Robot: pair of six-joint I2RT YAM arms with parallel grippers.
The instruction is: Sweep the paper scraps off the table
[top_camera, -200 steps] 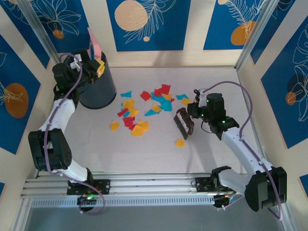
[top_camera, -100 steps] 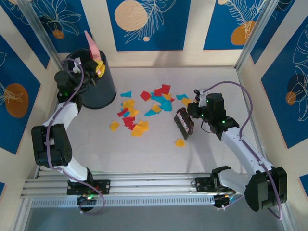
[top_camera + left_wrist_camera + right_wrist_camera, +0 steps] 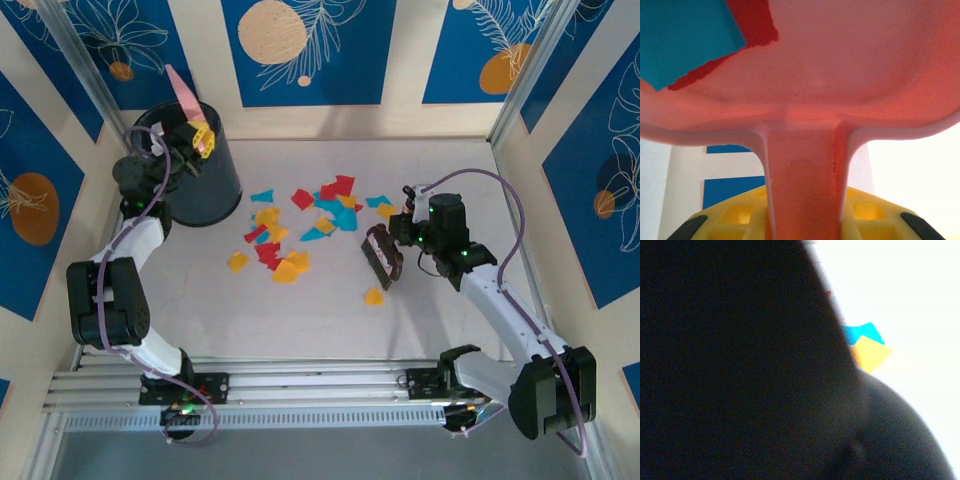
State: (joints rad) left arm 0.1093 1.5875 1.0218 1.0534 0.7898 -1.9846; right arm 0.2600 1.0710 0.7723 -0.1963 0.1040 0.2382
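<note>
Left gripper (image 3: 200,140) clamps the dustpan (image 3: 183,88), tipped up over the bin (image 3: 205,185), right gripper (image 3: 400,238) clamps the brush (image 3: 381,257) beside scraps (image 3: 300,225) on the table (image 3: 320,310); two scraps (image 3: 685,40) lodged in the dustpan may fall outside the bin on withdrawal.

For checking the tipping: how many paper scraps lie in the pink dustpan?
2 in the left wrist view, upper left of the dustpan: a cyan scrap, a red scrap partly under it. More may be hidden.
</note>
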